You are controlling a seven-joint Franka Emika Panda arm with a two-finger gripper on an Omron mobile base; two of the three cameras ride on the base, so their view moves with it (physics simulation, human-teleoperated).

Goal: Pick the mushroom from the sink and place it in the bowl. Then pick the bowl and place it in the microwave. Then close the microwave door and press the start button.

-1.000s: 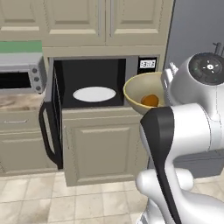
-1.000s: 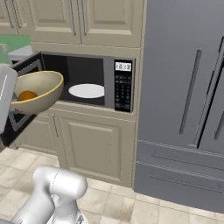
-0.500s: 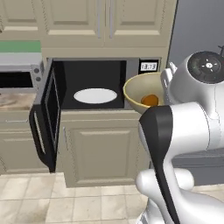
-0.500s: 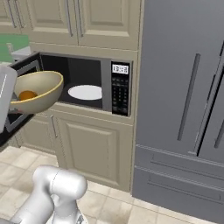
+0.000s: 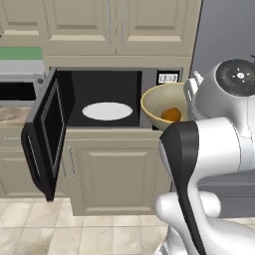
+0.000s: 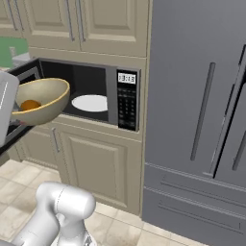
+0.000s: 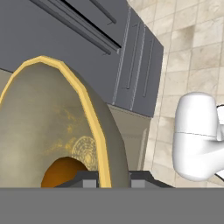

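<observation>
The round tan-olive bowl [image 5: 160, 101] [image 6: 42, 97] [image 7: 48, 118] hangs in the air, tilted, in front of the microwave's right side. My gripper [image 7: 113, 183] is shut on its yellowish rim, one finger on either side of the wall. The orange-brown mushroom [image 5: 172, 114] [image 6: 30, 104] [image 7: 61, 173] lies inside the bowl. The microwave [image 5: 99, 82] [image 6: 127, 103] stands open, its white turntable plate [image 5: 107, 110] [image 6: 90, 102] bare. The microwave door [image 5: 50, 129] swings out to the left, handle towards me. The keypad is on the right. The sink is out of view.
A small silver toaster oven [image 5: 17, 89] sits on the counter left of the microwave. A tall grey fridge [image 6: 202, 120] fills the right side. Beige cabinets run above and below the microwave, over a tiled floor [image 5: 30, 229].
The whole picture has shifted a little, so the base has driven; the microwave sits slightly further left in the right base view. The bowl stays in the same grip with the mushroom inside.
</observation>
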